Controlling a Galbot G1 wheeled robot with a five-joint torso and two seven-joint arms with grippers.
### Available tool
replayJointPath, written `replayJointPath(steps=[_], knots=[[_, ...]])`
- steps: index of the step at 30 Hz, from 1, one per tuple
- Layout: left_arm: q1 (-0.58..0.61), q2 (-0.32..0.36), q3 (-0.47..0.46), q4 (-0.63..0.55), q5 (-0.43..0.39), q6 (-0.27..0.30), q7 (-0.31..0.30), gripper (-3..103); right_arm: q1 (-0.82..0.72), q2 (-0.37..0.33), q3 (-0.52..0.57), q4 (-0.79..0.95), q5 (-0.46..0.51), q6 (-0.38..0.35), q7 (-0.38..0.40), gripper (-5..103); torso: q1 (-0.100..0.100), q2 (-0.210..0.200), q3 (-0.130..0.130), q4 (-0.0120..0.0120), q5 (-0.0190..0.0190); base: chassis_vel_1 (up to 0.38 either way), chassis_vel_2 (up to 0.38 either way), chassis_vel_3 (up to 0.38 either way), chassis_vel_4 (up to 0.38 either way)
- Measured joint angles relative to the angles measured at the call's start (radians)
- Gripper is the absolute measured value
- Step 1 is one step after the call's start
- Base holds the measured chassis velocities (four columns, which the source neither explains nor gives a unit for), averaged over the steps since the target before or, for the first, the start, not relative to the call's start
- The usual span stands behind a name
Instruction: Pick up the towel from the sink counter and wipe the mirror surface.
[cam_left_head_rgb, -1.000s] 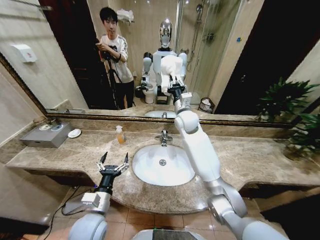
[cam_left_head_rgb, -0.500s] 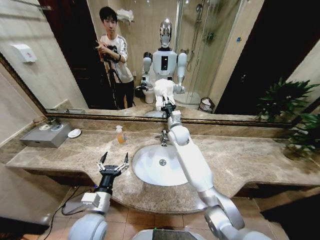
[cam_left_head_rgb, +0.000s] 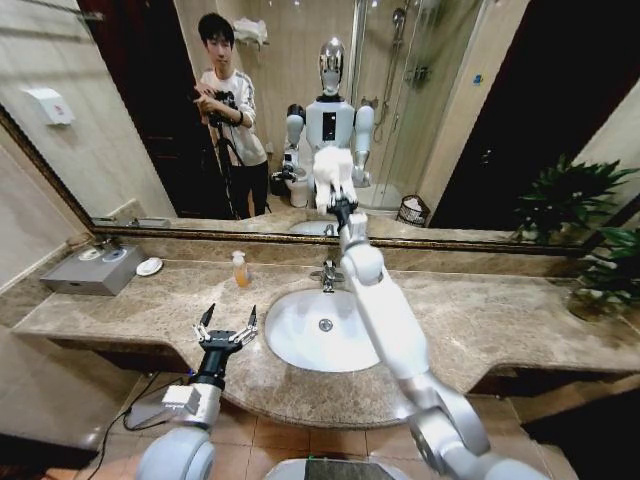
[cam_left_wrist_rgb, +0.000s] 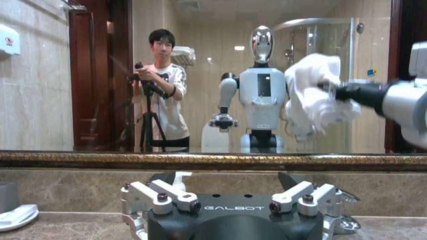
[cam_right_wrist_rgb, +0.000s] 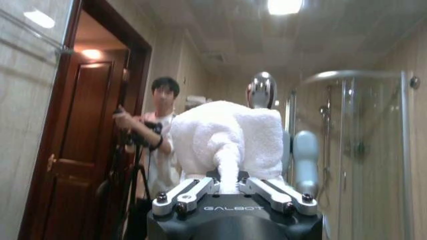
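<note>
My right arm reaches over the basin (cam_left_head_rgb: 320, 335) to the mirror (cam_left_head_rgb: 130, 130). At its end, my right gripper (cam_left_head_rgb: 340, 203) is shut on a bunched white towel (cam_left_head_rgb: 333, 172) held up against the glass, over the reflection of my own torso. The right wrist view shows the towel (cam_right_wrist_rgb: 227, 142) clamped in the right gripper (cam_right_wrist_rgb: 228, 186). From the left wrist I see the towel (cam_left_wrist_rgb: 312, 95) by the mirror (cam_left_wrist_rgb: 80, 100). My left gripper (cam_left_head_rgb: 226, 322) hangs open and empty over the sink counter (cam_left_head_rgb: 490, 320) near its front edge, left of the basin; it also shows as the left gripper (cam_left_wrist_rgb: 227, 180).
A chrome faucet (cam_left_head_rgb: 327, 272) stands behind the basin, and a small soap bottle (cam_left_head_rgb: 240, 268) is to its left. A grey box (cam_left_head_rgb: 95, 270) and a white dish (cam_left_head_rgb: 149, 266) sit at the counter's far left. A green plant (cam_left_head_rgb: 595, 250) fills the right end.
My right arm has swept the towel left and down across the mirror, then a little back up. The left arm has stayed still.
</note>
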Motion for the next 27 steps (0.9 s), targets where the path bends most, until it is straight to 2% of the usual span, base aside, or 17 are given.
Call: replayJointPath(steps=[6,13,17,27], knots=[[0.0,0.0,0.0,0.0,0.0,0.0,0.0,100,0.003,0.003,0.001,0.018,-0.007,0.001,-0.002,9,0.0,0.0,0.0,0.0003,0.0,0.0,0.0,0.0,0.0],[0.0,0.0,0.0,0.0,0.0,0.0,0.0,100,0.144,-0.022,0.01,0.072,0.043,-0.068,0.002,9,0.0,0.0,0.0,0.0002,-0.0002,0.0,0.0,0.0,0.0],[0.0,0.0,0.0,0.0,0.0,0.0,0.0,100,0.165,-0.025,0.014,0.067,0.046,-0.076,0.004,9,0.0,0.0,0.0,0.0003,-0.0004,0.0,0.0,0.0,0.0],[0.0,0.0,0.0,0.0,0.0,0.0,0.0,100,-0.011,-0.016,0.005,0.059,-0.002,-0.044,0.007,9,0.0,0.0,0.0,0.0002,0.0,0.0,0.0,0.0,0.0]])
